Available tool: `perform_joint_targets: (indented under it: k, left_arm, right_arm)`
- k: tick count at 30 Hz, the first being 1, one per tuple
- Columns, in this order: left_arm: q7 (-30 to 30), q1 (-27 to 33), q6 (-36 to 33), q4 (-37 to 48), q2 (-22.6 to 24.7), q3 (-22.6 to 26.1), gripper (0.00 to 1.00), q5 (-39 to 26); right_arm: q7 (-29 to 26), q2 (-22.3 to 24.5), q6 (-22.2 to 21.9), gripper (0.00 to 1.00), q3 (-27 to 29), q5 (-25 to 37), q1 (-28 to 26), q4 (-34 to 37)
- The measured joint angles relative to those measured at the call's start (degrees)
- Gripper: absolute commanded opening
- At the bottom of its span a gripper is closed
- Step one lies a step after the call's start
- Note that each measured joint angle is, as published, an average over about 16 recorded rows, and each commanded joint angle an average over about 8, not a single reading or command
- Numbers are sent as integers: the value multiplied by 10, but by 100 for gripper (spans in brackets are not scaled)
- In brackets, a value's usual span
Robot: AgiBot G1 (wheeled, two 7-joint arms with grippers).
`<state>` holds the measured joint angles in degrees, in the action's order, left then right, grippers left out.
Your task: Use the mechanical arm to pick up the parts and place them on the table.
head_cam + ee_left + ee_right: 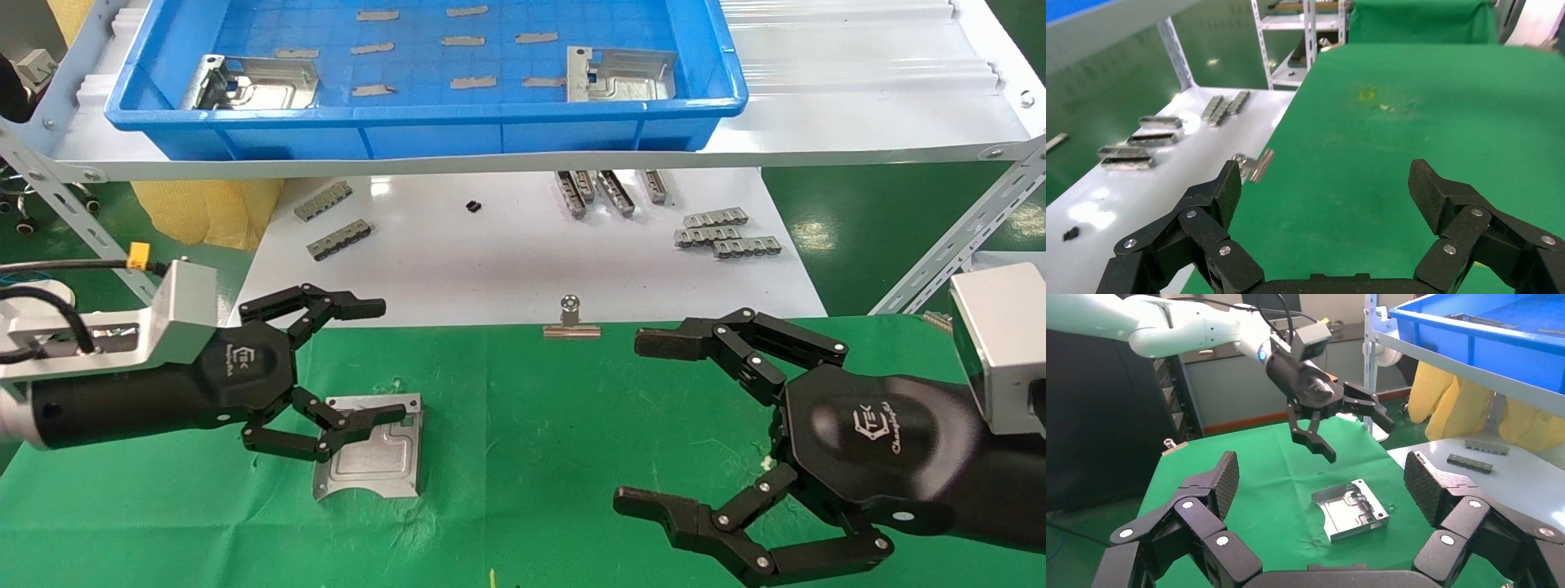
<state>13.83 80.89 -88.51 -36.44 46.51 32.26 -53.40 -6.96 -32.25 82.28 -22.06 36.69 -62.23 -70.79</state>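
Right gripper (641, 425) gapes wide; left gripper (384, 359), spread, seemingly above shiny notched part (372, 449) on green table (531, 425).

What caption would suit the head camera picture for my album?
Left gripper hangs open above a silver plate on the green table; right gripper open nearby.

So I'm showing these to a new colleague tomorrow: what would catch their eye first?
Probably the two open black hands, the left hand raised above a shiny silver part lying on the green table, the right hand hovering opposite. Then the blue tray on the shelf behind, with two more parts inside.
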Motion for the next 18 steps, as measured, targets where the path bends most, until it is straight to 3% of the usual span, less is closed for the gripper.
perform_joint_targets:
  k: [18]
  left_arm:
    - [-143,-112,16,-216,-67,-94,100,67]
  right_arm:
    - [0,0,0,100,0,0,0,0]
